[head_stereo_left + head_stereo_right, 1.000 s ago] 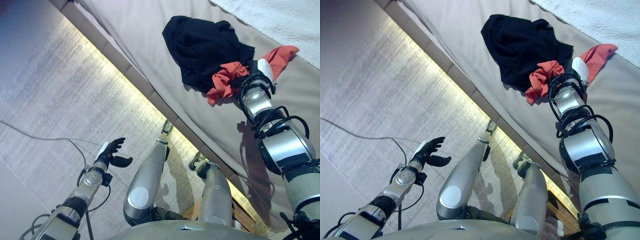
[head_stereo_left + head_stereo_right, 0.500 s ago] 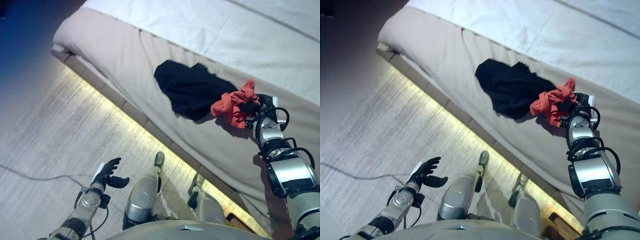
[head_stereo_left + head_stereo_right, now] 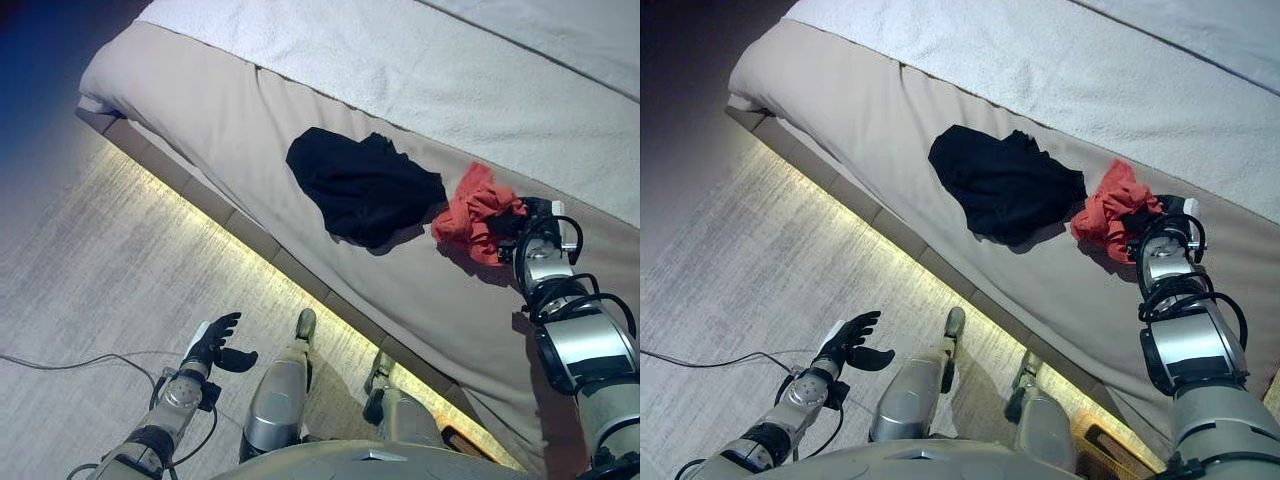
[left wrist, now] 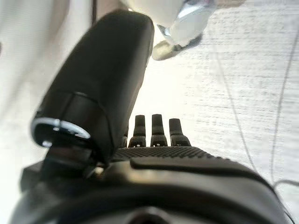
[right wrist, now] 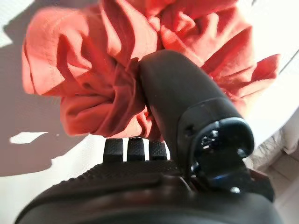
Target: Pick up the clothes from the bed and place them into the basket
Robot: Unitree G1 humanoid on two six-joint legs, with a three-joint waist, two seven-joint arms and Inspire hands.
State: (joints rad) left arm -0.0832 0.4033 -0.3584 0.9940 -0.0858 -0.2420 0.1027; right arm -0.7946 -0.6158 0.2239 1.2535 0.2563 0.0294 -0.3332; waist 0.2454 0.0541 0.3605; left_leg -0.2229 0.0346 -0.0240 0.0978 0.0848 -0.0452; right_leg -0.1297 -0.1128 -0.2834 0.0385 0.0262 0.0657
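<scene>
A red cloth [image 3: 472,210] is bunched in my right hand [image 3: 528,222] at the bed's near edge; in the right wrist view the thumb [image 5: 187,102] and fingers are curled into the red cloth [image 5: 93,88]. A black garment [image 3: 362,186] lies crumpled on the beige bed [image 3: 200,110] just left of the red cloth, apart from it. My left hand [image 3: 215,346] hangs low over the floor with fingers relaxed and holds nothing; its fingers [image 4: 159,128] are straight in the left wrist view.
A white blanket [image 3: 420,70] covers the far part of the bed. A lit strip runs along the bed base [image 3: 250,240] above the grey carpet [image 3: 90,270]. A wooden-looking thing [image 3: 1100,440] peeks out at the bottom right.
The camera has shifted, showing more of the bed. The red cloth has been gathered into my right hand and pulled away from the black garment. The left hand has moved too.
</scene>
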